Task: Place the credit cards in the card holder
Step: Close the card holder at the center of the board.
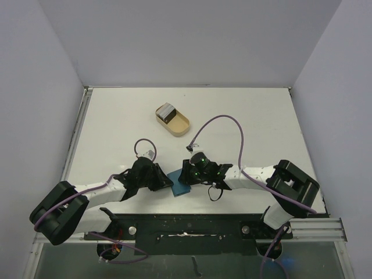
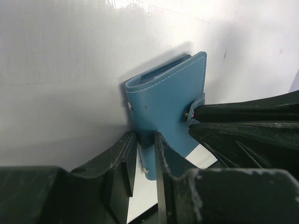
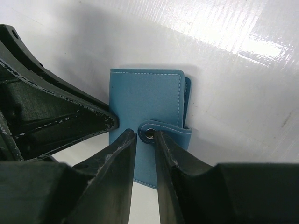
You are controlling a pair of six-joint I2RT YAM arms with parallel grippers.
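The teal-blue card holder is folded shut at the table's near middle, between both arms. My left gripper is shut on its left edge, one finger on each side of the cover. My right gripper is closed around the snap tab, with the metal snap at its fingertips. In the left wrist view its two fingers meet at the tab. The credit cards, a grey, white and dark stack, lie in the tan tray farther back.
The tan oblong tray sits at the table's back middle. Purple cables loop over the table near the right arm and the left arm. White walls enclose the table on three sides.
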